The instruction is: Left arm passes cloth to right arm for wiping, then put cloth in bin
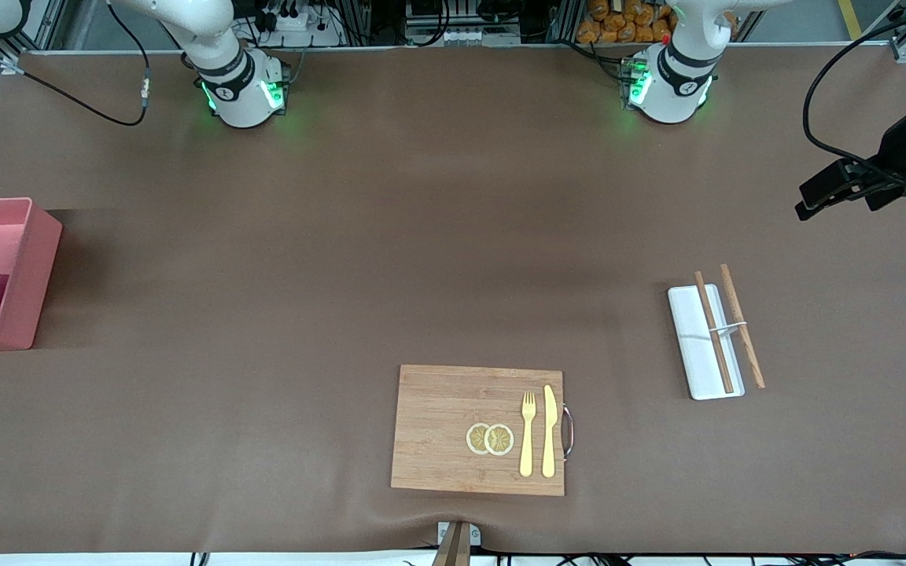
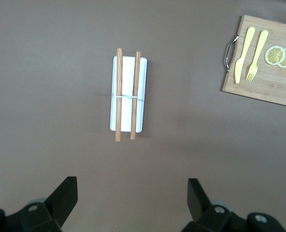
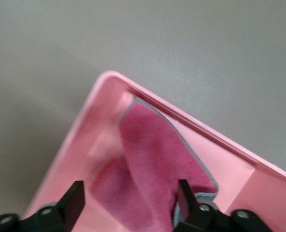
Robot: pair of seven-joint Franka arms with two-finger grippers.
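Wooden board (image 1: 477, 429) nearest front camera, 6 o'clock on worktop (image 1: 390, 251). White tray (image 1: 703, 343) with chopsticks (image 1: 728, 326) at 3 o'clock. Left hand (image 2: 132, 200) spread wide, empty, over worktop beside tray. Bin (image 1: 22, 271) at 9 o'clock; cloth (image 3: 155, 169) inside. Right hand (image 3: 128, 202) over bin, fingers (image 3: 185, 200) parted, cloth between them, grip unclear.

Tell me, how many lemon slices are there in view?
2: both lemon slices lie side by side, overlapping, on the wooden board, beside the fork. No others show.
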